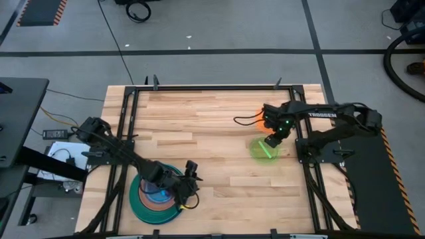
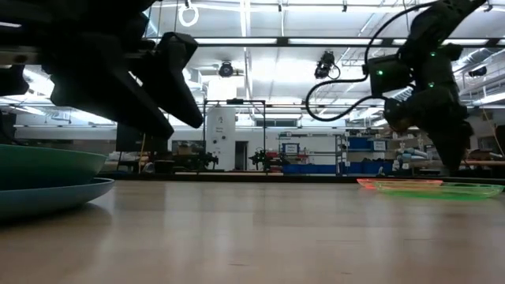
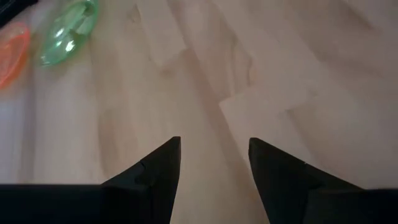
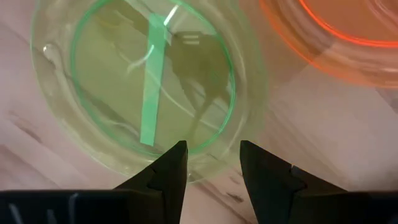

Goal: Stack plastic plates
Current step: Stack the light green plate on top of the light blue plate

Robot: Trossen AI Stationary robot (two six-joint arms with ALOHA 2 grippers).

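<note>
A stack of plates [image 1: 154, 198] stands near the table's front left: a large teal rim outermost, then tan-brown, pink and cyan toward the middle. It also shows in the low view [image 2: 47, 177]. My left gripper [image 1: 190, 180] is open and empty beside the stack's right side, over bare wood [image 3: 214, 155]. The translucent green plate [image 1: 263, 150] lies flat on the table at the right, and the orange plate [image 1: 253, 119] lies just beyond it. My right gripper [image 4: 211, 155] is open, pointing down over the green plate's rim [image 4: 205, 171], a little above it in the low view [image 2: 450, 158].
A dark metal frame [image 1: 212, 87] runs round the wooden table's edges. A cable [image 1: 244, 119] hangs by the right arm above the orange plate. The middle of the table [image 1: 219, 146] is bare wood.
</note>
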